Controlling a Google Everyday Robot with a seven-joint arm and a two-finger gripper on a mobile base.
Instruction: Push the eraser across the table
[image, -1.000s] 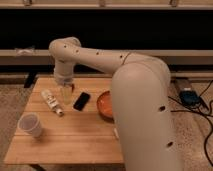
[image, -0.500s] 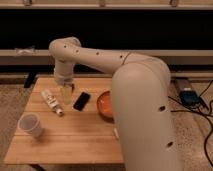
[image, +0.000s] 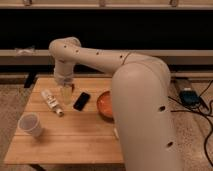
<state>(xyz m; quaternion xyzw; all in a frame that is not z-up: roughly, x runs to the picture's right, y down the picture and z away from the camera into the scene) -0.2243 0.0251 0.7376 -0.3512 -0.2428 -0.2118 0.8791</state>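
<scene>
The eraser (image: 82, 100), a small flat black block, lies on the light wooden table (image: 70, 137) near its middle, between the lying bottle and the orange bowl. My gripper (image: 66, 94) hangs from the cream arm just left of the eraser, its tips well above the tabletop and a short way left of the eraser's left edge.
A white-labelled bottle (image: 51, 101) lies on its side left of the gripper. A white paper cup (image: 30, 124) stands at the front left. An orange bowl (image: 105, 104) sits right of the eraser, partly behind my arm (image: 142, 100). Cables and a device (image: 189, 96) lie on the floor at right.
</scene>
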